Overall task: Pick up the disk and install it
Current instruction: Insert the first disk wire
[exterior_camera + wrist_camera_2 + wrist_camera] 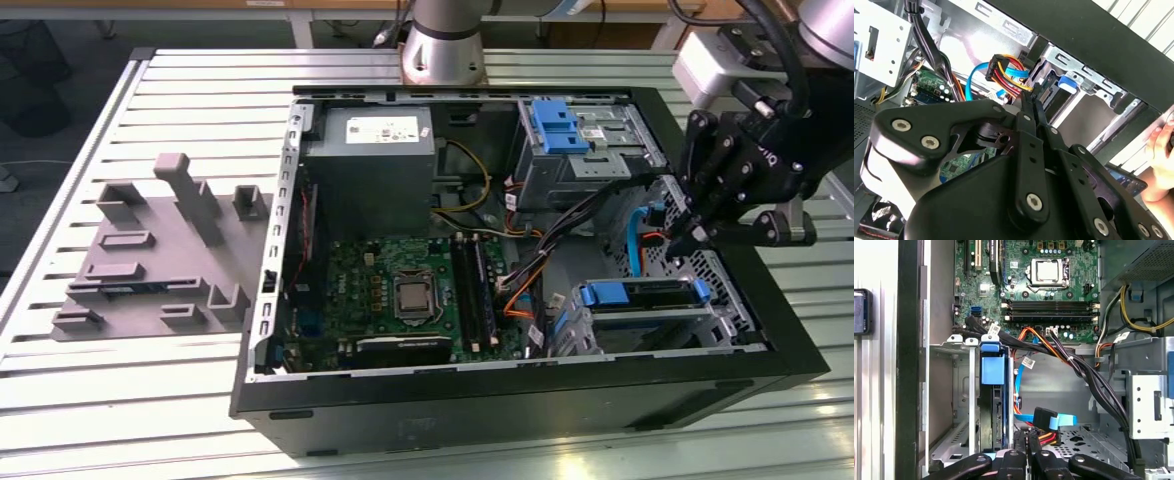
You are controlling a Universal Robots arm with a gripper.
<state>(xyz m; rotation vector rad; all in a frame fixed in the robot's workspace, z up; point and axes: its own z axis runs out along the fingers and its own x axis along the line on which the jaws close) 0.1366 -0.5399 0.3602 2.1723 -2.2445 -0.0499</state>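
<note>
Slatted metal bench [174, 90] under an open computer case [534, 400]. Nearest, gripper [683, 238] with fingers pressed together, empty, above loose cables. Beyond, disk [643, 293] seated in its drive cage. Likely rigid, dense, shock-sensitive; best gripped by the blue carrier edges.

An open black computer case [534, 400] lies on the slatted metal bench [200, 80], near its middle. Inside, a green motherboard [400, 290] sits on the case floor, with a grey power-supply box [367, 160] toward the bench's far edge. A blue latch lies flat on top of the far drive cage. Bundled black, orange and yellow cables [1074, 360] cross the interior. A grey moulded fixture [154, 250] rests beside the case, perhaps foam. A person's hand [1161, 160] shows in the second wrist view.
</note>
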